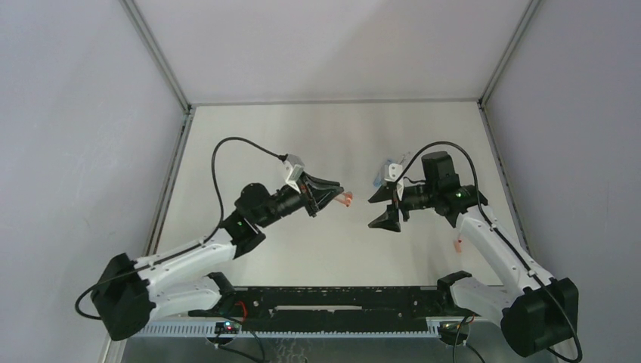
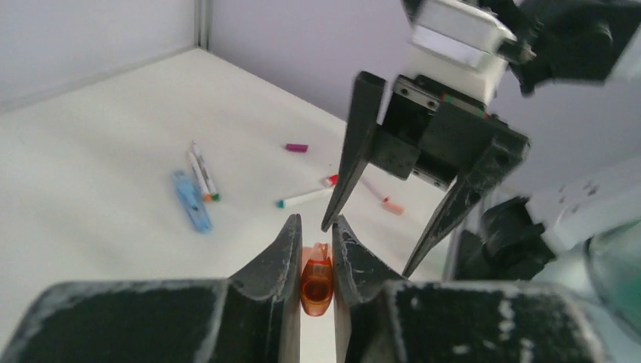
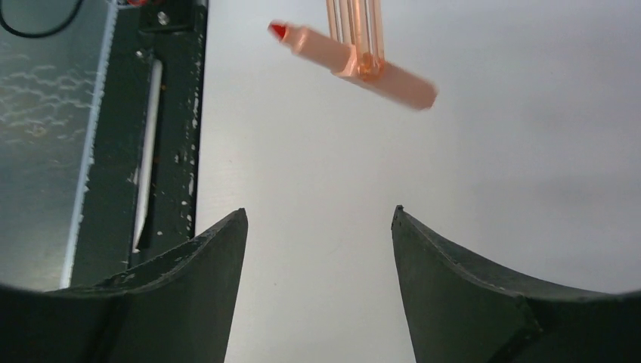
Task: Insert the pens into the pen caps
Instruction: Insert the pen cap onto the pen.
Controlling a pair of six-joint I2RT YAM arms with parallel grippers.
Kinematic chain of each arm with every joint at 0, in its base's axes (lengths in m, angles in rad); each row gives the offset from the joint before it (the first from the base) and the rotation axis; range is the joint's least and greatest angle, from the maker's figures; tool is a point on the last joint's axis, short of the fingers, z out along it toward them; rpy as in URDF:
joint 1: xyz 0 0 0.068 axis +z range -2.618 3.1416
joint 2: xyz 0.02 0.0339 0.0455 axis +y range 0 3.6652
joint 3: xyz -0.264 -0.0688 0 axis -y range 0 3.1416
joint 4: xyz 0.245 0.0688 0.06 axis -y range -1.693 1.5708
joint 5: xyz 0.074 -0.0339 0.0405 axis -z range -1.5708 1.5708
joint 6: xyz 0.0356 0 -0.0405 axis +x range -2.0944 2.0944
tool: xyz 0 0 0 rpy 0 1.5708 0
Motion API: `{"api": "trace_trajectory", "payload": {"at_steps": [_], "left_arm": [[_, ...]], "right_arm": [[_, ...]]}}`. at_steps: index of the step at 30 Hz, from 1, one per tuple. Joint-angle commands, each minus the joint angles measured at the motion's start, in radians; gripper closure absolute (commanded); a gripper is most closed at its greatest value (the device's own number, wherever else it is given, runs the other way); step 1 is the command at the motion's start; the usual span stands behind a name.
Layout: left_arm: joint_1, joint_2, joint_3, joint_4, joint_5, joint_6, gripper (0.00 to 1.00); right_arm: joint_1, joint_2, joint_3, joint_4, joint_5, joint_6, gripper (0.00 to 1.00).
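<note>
The left tool (image 1: 340, 195) is pinched narrow on an orange cap (image 2: 316, 281). The cap sits between its fingers (image 2: 286, 253), with its long axis along them and aimed at the right tool (image 1: 370, 212). Which end is the cap's mouth is hard to make out. The right tool faces the left tool with its jaws spread wide and nothing between them; a short gap separates the two.

The worktop (image 1: 302, 128) lies bare behind and to the outer side of the left tool, as far as the grey walls (image 1: 75, 113). A black rail (image 1: 332, 299) runs along the near edge.

From the right wrist, the piece held by the left tool, salmon with a red tip, slants from upper left to lower right. It is blurred, and hangs above the worktop.

Beyond the left tool, two white pens (image 2: 201, 172) lie side by side, their long axes running away from it and their coloured ends nearer. A light blue piece (image 2: 192, 201) lies just beside them, roughly parallel. A teal-ended pen (image 2: 304, 198) lies crosswise, and its far end is lost behind a finger of the right tool. A magenta cap (image 2: 296, 148) lies farther off, also crosswise.
</note>
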Motion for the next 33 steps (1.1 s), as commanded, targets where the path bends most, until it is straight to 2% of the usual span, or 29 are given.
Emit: {"api": "trace_trajectory", "payload": {"at_steps": [1, 5, 9, 14, 18, 27, 33], "left_arm": [[-0.039, -0.09, 0.14, -0.341, 0.14, 0.458, 1.0], [-0.085, -0.095, 0.237, -0.53, 0.184, 0.577, 1.0], [-0.127, -0.086, 0.309, -0.633, 0.207, 0.632, 1.0], [-0.147, -0.067, 0.368, -0.704, 0.223, 0.66, 1.0], [-0.154, -0.054, 0.39, -0.708, 0.217, 0.65, 1.0], [-0.157, -0.038, 0.407, -0.646, 0.248, 0.585, 1.0], [-0.157, -0.03, 0.408, -0.602, 0.231, 0.543, 1.0]], "right_arm": [[-0.018, -0.027, 0.012, 0.029, -0.117, 0.072, 0.23], [-0.013, -0.034, 0.012, 0.06, -0.149, 0.125, 0.23], [-0.007, -0.045, 0.006, 0.105, -0.088, 0.16, 0.22], [0.005, -0.066, -0.011, 0.087, -0.18, 0.082, 0.23], [0.045, -0.058, -0.022, 0.084, -0.23, 0.061, 0.26], [0.108, -0.041, -0.037, 0.2, -0.106, 0.198, 0.31], [0.13, -0.037, -0.045, 0.233, -0.111, 0.231, 0.4]]}}
